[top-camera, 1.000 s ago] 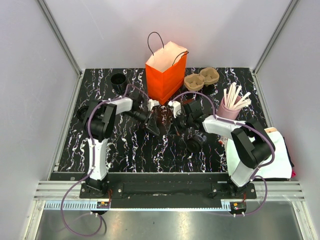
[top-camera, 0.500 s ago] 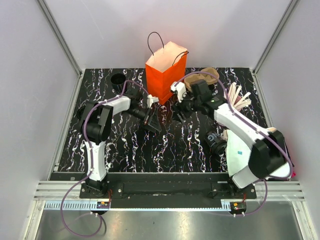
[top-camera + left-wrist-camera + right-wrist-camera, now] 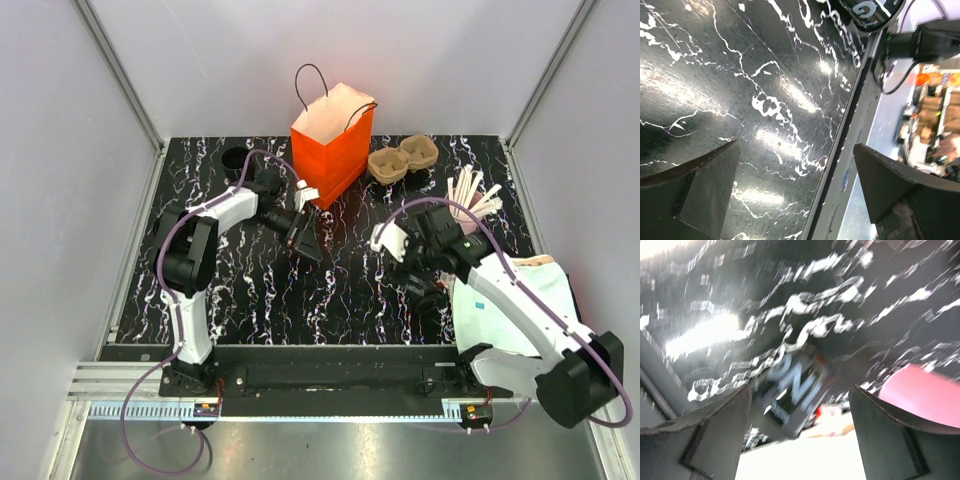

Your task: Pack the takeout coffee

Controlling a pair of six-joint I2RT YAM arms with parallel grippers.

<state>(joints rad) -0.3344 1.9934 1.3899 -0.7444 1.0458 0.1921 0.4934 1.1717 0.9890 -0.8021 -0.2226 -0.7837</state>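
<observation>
The takeout coffee [image 3: 237,158] is standing upright at the table's [image 3: 250,290] far-left corner, back and left of the left gripper [image 3: 796,145], the nearer of 2. That gripper and the right gripper [image 3: 800,390] are gaping wide, holding nothing.

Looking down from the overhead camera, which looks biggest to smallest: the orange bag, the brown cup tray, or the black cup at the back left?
1. orange bag
2. brown cup tray
3. black cup
The bag's top sits nearer the camera, but its lead is plain anyway.
</observation>
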